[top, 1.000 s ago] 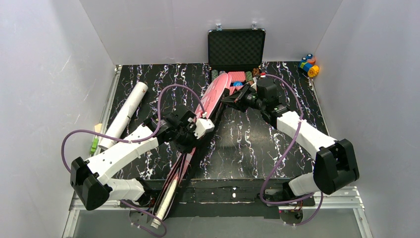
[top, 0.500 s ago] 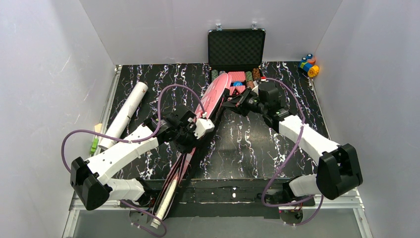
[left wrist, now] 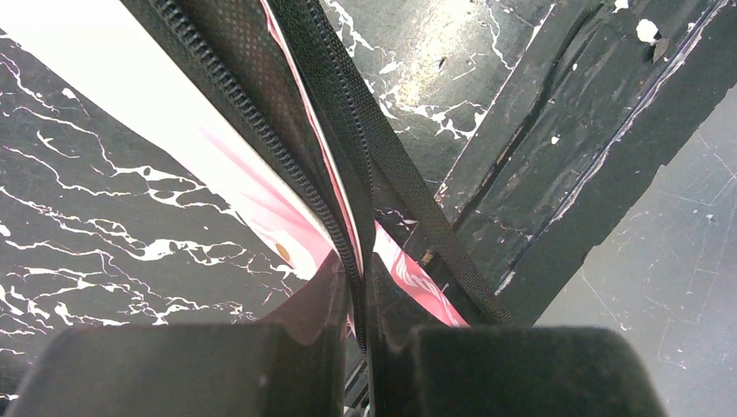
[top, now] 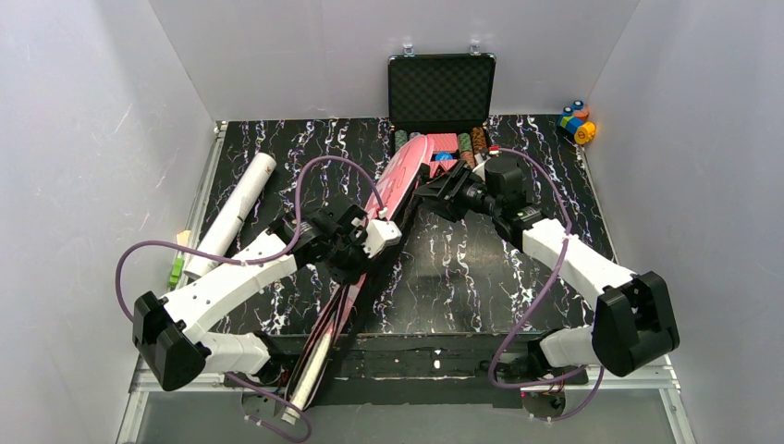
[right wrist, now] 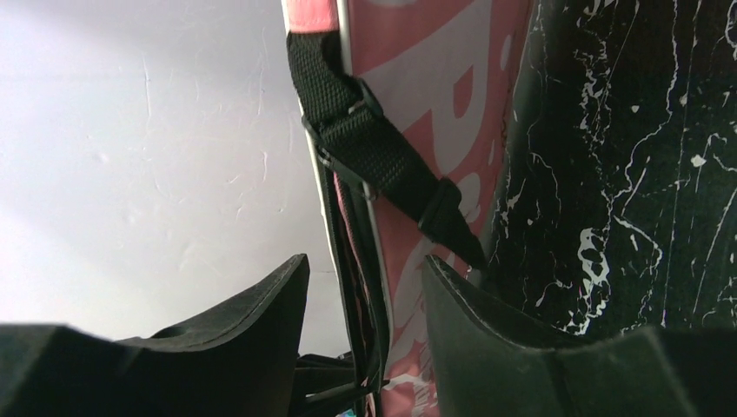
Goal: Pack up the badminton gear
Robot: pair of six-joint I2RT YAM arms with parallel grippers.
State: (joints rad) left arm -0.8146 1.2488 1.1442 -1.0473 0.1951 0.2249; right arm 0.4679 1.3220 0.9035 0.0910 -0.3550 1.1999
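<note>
Top external view: the pink SPORT bag is seen laid diagonally on the bench, its broad end just beside the open poker chip case at the far side and its narrow end carried past the near edge. The left end effector is set on the bag about midway along its length, and the right end effector is placed at the right edge of the broad end. A long white tube is found lying at the left of the bench, well apart from the bag. Small toy blocks are seen at the far right corner.

In the left wrist view, the left end effector is shown clenched on the bag's black zipper edge, which is pinched between the two fingers.

In the right wrist view, the right end effector is shown released, its fingers spread to either side of the bag's edge. A black webbing strap is seen just beyond them.
</note>
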